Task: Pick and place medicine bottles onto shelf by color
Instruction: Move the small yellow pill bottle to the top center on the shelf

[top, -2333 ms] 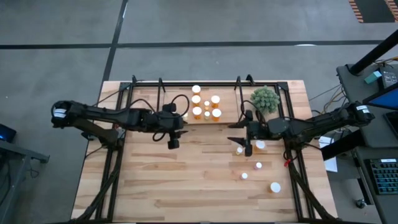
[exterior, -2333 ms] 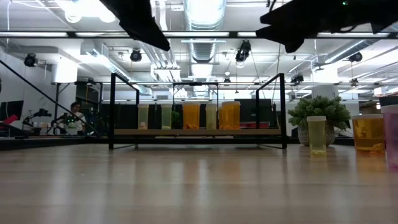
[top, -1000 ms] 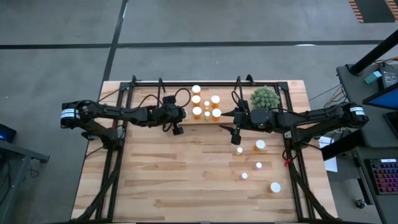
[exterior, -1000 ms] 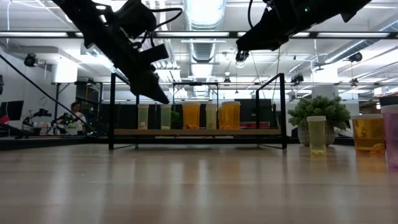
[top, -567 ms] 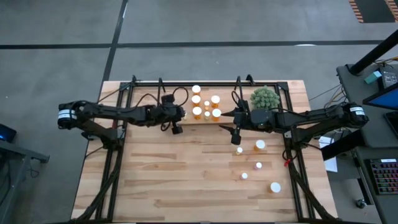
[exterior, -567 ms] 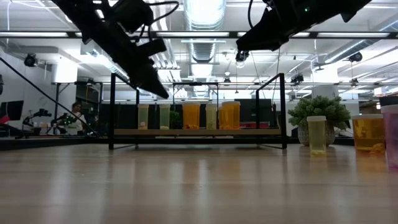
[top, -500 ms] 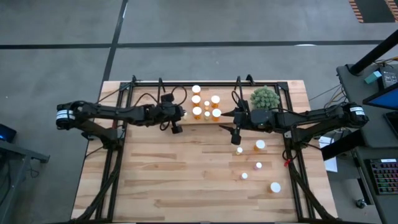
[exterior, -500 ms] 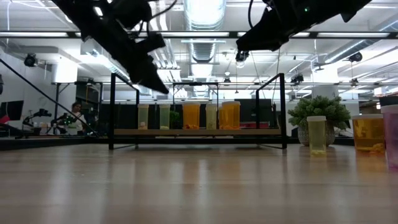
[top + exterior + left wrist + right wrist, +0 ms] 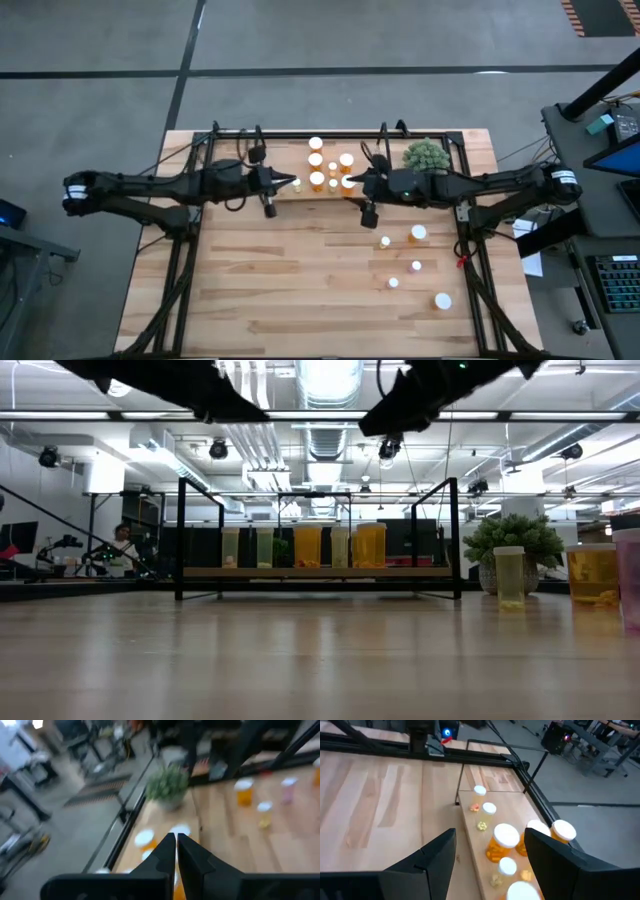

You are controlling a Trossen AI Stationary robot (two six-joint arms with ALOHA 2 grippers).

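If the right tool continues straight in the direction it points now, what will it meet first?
Probably the orange bottle on the shelf, seen between the open right tool's fingers in its wrist view. Depth is unclear, so it may pass above the cap.

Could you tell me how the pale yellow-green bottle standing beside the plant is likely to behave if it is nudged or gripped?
The pale yellow-green bottle stands taller than it is wide, so a high nudge would probably tip it. Its round body would likely roll once down. It looks see-through and nearly empty, so probably light and rigid plastic, perhaps a little slippery.
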